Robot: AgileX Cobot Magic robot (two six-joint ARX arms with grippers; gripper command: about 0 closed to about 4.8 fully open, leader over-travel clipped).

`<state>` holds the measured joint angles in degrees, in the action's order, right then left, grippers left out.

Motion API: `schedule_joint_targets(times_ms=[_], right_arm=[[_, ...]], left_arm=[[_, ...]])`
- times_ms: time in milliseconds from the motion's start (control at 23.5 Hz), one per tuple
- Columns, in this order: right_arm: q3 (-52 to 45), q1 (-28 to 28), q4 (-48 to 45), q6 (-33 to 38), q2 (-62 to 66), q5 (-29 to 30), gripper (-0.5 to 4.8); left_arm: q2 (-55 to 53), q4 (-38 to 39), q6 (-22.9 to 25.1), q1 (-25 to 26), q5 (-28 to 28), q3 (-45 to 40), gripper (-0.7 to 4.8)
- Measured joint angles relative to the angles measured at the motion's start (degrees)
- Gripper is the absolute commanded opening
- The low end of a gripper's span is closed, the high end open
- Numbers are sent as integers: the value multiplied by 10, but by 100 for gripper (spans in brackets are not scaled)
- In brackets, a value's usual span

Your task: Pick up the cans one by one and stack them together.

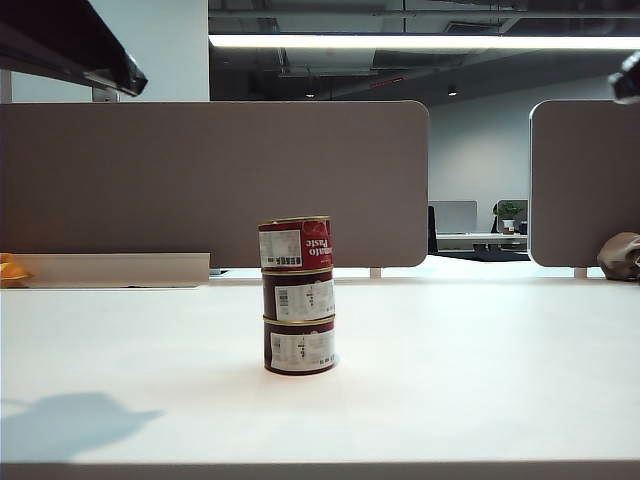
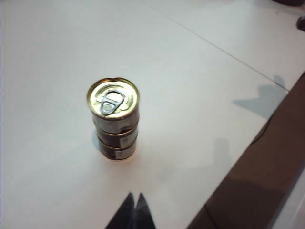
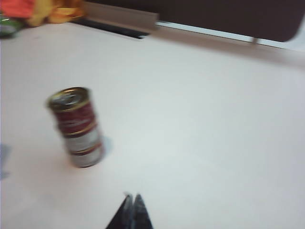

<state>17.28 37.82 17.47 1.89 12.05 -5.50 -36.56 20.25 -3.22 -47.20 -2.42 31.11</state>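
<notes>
White bench from the exterior view, grey partition behind, and the three cans stacked mid-bench, red tomato paste can on top, open room all round. Left wrist view: left gripper hangs near the stack, jaws pressed together, empty; bench edge just beside. Right wrist view, blurred: right gripper likewise closed, stack well apart.

The three small squat gold-rimmed tins stand stacked mid-table; my closed left gripper and right gripper hang clear of them.
</notes>
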Motion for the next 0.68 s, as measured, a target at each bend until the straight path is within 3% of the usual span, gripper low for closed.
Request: schedule_joint_targets(times_ms=[341, 682], right_arm=[[0, -168, 0, 0, 0, 2, -5], [0, -311, 0, 0, -10, 0, -5]], left_arm=[[24, 1, 0, 158, -30, 0, -3], [143, 1, 0, 304, -16, 0, -3]])
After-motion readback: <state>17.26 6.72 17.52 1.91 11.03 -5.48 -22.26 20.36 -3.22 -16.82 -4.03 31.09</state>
